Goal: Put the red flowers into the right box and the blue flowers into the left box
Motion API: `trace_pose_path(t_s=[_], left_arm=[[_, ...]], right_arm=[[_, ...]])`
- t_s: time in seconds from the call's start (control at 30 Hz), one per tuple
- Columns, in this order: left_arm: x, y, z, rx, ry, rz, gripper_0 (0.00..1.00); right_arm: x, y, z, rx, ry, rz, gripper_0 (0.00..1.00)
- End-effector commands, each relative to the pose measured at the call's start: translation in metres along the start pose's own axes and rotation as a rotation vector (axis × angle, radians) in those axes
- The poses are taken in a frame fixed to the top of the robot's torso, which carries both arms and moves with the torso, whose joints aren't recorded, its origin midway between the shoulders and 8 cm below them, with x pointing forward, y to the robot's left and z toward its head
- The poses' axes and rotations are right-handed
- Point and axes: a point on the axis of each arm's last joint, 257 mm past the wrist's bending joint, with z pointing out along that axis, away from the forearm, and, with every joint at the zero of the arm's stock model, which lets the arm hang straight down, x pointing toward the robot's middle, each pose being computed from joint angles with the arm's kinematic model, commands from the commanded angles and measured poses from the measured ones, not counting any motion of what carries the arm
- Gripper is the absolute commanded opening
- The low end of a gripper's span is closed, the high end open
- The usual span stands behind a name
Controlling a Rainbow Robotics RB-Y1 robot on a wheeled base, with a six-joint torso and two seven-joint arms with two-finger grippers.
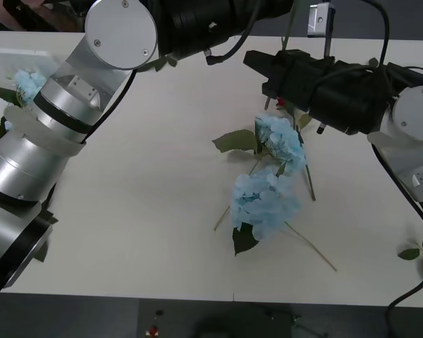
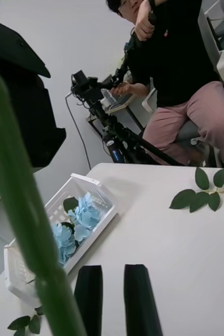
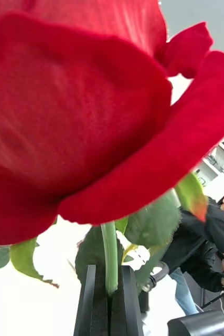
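Left wrist view has the left gripper (image 3: 110, 294) clenched on a red rose (image 3: 85, 105) stem held up off the table, right gripper (image 2: 114, 299) loose; it's light, floppy, so grab low on the stem.

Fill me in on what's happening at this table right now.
The left pincer is shut on the stem of a red rose, held up close to its wrist camera. The right pincer hangs above the table, its fingers apart, with a green stem close in front of it. Two blue flowers lie on the table; more already sit in the slotted left box.
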Motion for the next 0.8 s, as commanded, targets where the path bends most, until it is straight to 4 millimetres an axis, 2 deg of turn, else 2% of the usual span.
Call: trace_pose_path(t_s=[0.03,0.07,0.1,0.13,0.2,0.3,0.43,0.47,0.53,0.63,0.67,0.7,0.77,0.8], left_arm=[[-0.008,0.0,-0.001,-0.001,-0.028,-0.018,0.15],[-0.009,0.008,-0.003,-0.018,-0.047,-0.022,0.67],[-0.021,0.009,-0.005,-0.02,-0.091,-0.015,0.88],[-0.022,0.007,-0.004,-0.017,-0.129,-0.016,1.0],[-0.025,0.001,0.0,-0.007,-0.187,-0.035,1.0],[-0.018,-0.001,0.001,0.001,-0.168,-0.048,1.0],[-0.027,0.012,-0.012,-0.016,-0.107,-0.046,1.0],[-0.034,0.021,-0.023,-0.022,-0.071,-0.07,1.0],[-0.034,0.039,-0.044,-0.038,0.01,-0.111,1.0],[-0.027,0.062,-0.085,-0.05,0.158,-0.192,1.0],[-0.022,0.073,-0.11,-0.049,0.228,-0.241,1.0],[-0.019,0.076,-0.12,-0.047,0.26,-0.261,1.0],[0.008,0.092,-0.157,-0.062,0.39,-0.287,1.0],[0.029,0.103,-0.177,-0.085,0.47,-0.269,1.0]], right_arm=[[-0.016,0.008,0.01,-0.019,-0.02,-0.044,0.0],[-0.016,0.007,0.012,-0.02,-0.02,-0.041,0.0],[-0.016,0.006,0.013,-0.018,-0.02,-0.039,0.0],[-0.016,0.005,0.014,-0.016,-0.018,-0.038,0.0],[-0.016,0.002,0.014,-0.011,-0.016,-0.035,0.0],[-0.015,0.002,0.014,-0.013,-0.008,-0.038,0.0],[-0.015,-0.004,0.011,-0.002,-0.001,-0.044,0.0],[-0.013,-0.007,0.008,0.003,0.012,-0.046,0.0],[-0.009,-0.016,0.001,0.017,0.046,-0.054,0.0],[0.001,-0.041,-0.019,0.06,0.131,-0.05,0.0],[0.006,-0.053,-0.034,0.082,0.182,-0.025,0.0],[0.007,-0.061,-0.041,0.097,0.202,-0.019,0.0],[0.009,-0.085,-0.07,0.156,0.283,-0.021,0.0],[0.009,-0.099,-0.086,0.194,0.321,-0.005,0.0]])
